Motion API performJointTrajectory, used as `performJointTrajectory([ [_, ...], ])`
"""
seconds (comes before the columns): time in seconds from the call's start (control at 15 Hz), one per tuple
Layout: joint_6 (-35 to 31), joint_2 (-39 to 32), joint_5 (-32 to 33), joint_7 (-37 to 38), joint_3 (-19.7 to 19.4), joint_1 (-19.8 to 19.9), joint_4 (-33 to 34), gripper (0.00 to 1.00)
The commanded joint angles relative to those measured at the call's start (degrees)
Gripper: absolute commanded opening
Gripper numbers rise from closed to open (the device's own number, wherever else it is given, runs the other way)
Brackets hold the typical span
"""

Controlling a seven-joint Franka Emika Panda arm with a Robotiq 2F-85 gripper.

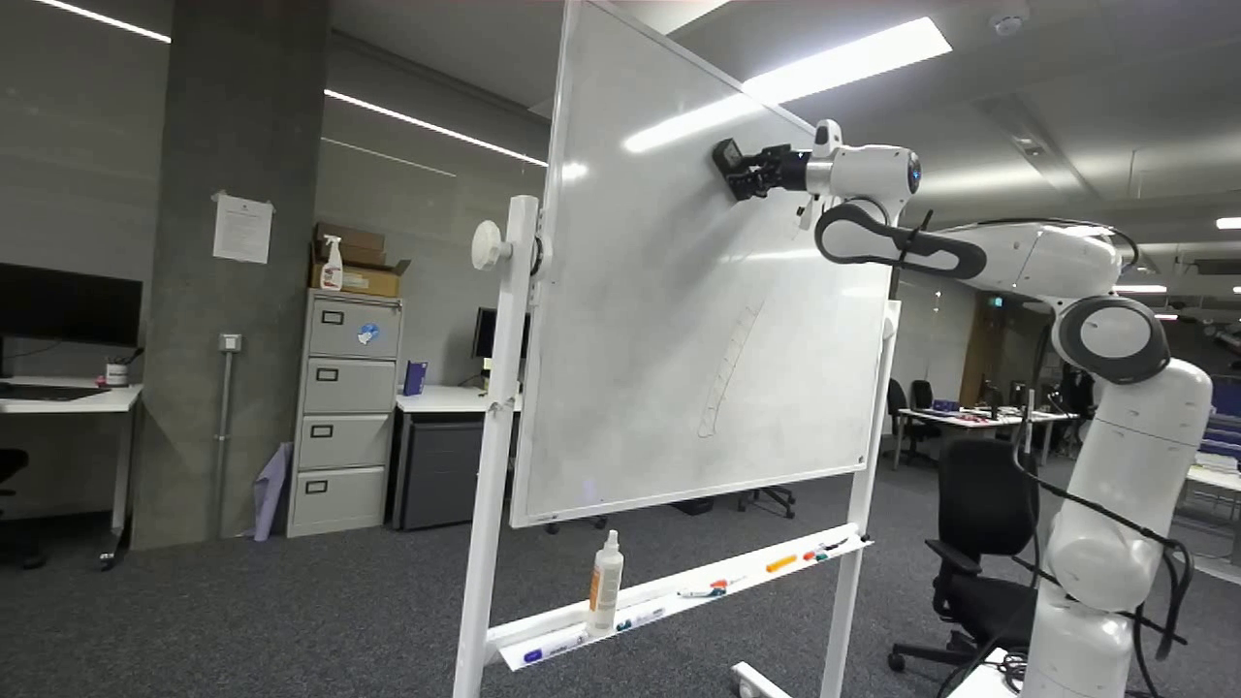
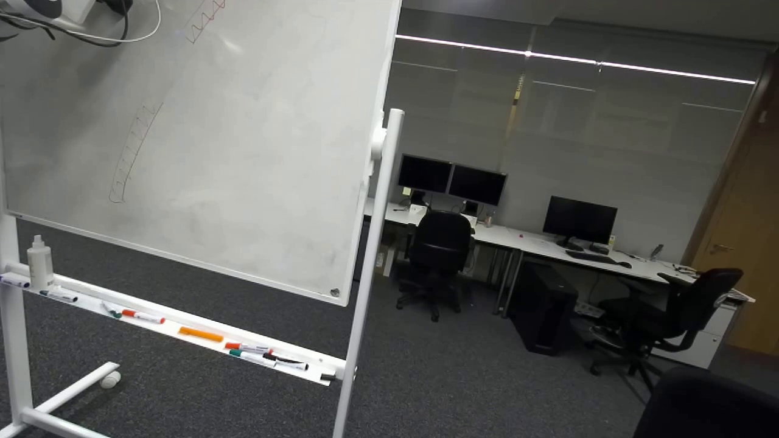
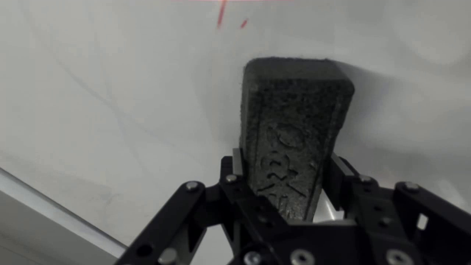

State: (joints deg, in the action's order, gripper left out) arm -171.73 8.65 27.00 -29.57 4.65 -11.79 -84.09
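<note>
A dark grey block-shaped eraser [image 3: 294, 103] with an embossed face fills the middle of the wrist view. My gripper [image 3: 287, 163] is shut on it, a finger pressed along each long side. In an exterior view the eraser [image 1: 729, 158] and gripper [image 1: 745, 176] are at the upper part of the whiteboard [image 1: 630, 349]. Whether the eraser touches the board or hovers just off it, I cannot tell. Short red strokes [image 3: 221, 14] show beyond the eraser. A ladder-like drawing [image 1: 729, 378] lies lower on the board, and a red zigzag [image 2: 207, 21] sits higher.
Below the board, a white tray [image 1: 669, 586] carries a spray bottle [image 1: 604, 586], an orange marker [image 1: 780, 563] and several other pens. The board's white frame post [image 1: 496, 436] stands at its edge. An office chair [image 1: 984, 533] is beside the arm's base.
</note>
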Motion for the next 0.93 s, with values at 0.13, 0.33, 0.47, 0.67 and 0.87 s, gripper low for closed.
performJointTrajectory([
  [0.13,0.9,-2.7,-4.5,-5.4,-0.8,-4.0,-3.9,0.30],
  [0.33,0.8,-2.4,-6.7,-7.4,-1.4,-5.6,-5.4,0.30],
  [0.47,0.7,-2.0,-8.2,-8.7,-1.9,-6.2,-5.7,0.30],
  [0.67,0.1,-0.9,-11.9,-10.7,-3.4,-6.5,-6.1,0.30],
  [0.87,-0.5,0.7,-16.1,-12.5,-5.4,-6.8,-6.7,0.30],
])
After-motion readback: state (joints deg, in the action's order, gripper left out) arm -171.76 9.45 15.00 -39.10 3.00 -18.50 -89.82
